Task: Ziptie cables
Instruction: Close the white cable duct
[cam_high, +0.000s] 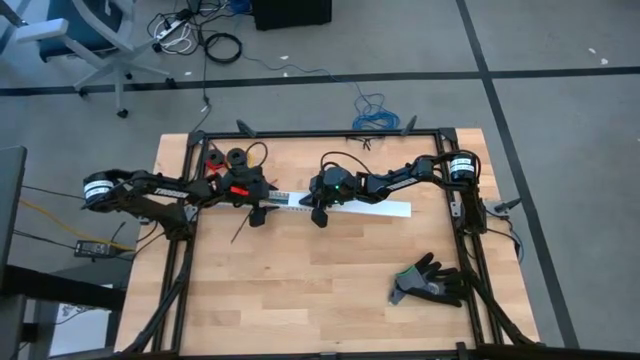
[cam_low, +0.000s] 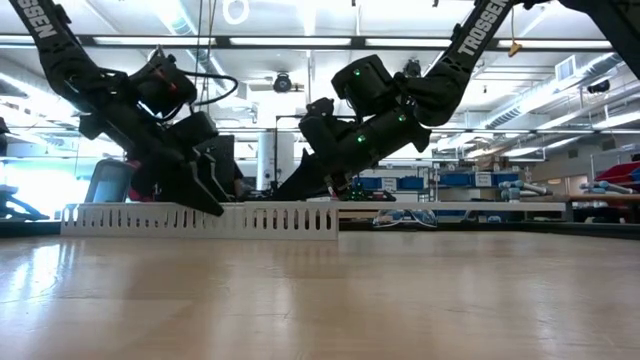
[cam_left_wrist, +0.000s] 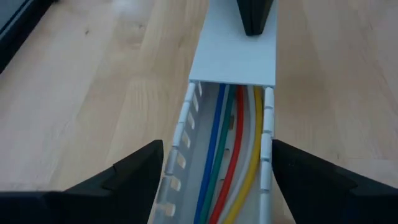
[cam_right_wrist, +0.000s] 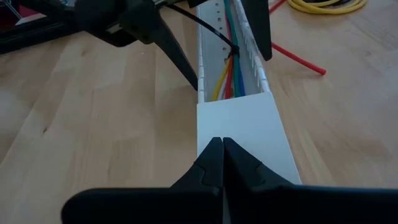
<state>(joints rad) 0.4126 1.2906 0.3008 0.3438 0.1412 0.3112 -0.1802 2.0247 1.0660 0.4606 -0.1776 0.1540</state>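
Wooden tabletop carries a white slotted duct (cam_right_wrist: 239, 124) holding the cables (cam_right_wrist: 231, 78), ziptie (cam_right_wrist: 214, 32) already looped round them; left gripper (cam_left_wrist: 214, 171) straddles it fingers apart, right gripper (cam_right_wrist: 222, 152) rests pinched together on the lid, so tightening likely comes next.

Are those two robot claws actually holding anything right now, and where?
Neither holds anything. The left gripper stands open, straddling the white duct with the cables. The right gripper is shut above the duct's cover, empty.

Black glove (cam_high: 430, 281) near table's (cam_high: 300, 290) right edge; white slotted duct (cam_high: 380, 208) mid-table; blue coil (cam_high: 375, 112) on floor.
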